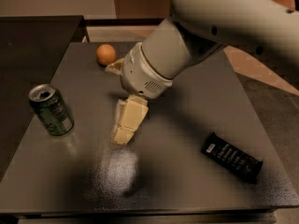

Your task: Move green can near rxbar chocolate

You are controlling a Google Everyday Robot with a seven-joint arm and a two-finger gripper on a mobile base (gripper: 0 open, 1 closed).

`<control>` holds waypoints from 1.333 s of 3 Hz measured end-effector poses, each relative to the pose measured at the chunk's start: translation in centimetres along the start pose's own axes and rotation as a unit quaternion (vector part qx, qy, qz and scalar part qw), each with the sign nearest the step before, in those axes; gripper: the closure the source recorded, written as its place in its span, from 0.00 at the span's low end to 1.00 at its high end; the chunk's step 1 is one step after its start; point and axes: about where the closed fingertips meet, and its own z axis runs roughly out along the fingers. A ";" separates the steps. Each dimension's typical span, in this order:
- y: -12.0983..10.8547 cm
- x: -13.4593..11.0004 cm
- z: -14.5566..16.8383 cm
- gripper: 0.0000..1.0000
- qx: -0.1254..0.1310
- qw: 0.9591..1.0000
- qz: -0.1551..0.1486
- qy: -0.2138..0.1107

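One gripper [121, 138] above table [187, 185]; arm [196, 36] hides far edge.

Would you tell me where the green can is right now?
The green can stands near the table's left edge in the camera view, with the gripper mid-table to its right.

Round orange ball [106, 54], perhaps a fruit, near the far-left edge of a dark grey table [187, 190].

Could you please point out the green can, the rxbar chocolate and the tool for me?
green can [52, 112]: camera view, on its side label.
rxbar chocolate [231, 156]: camera view, middle of its wrapper.
tool [122, 135]: camera view, near its tip, above the middle of the table [84, 181].
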 end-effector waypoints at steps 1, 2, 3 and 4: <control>-0.1 -2.2 3.3 0.00 -0.012 0.999 0.006 -0.038; -0.7 -4.2 6.5 0.00 -0.014 0.997 0.010 -0.072; -2.1 -5.4 8.6 0.00 0.002 0.996 0.016 -0.090; -4.0 -5.9 9.7 0.00 0.024 0.994 0.027 -0.101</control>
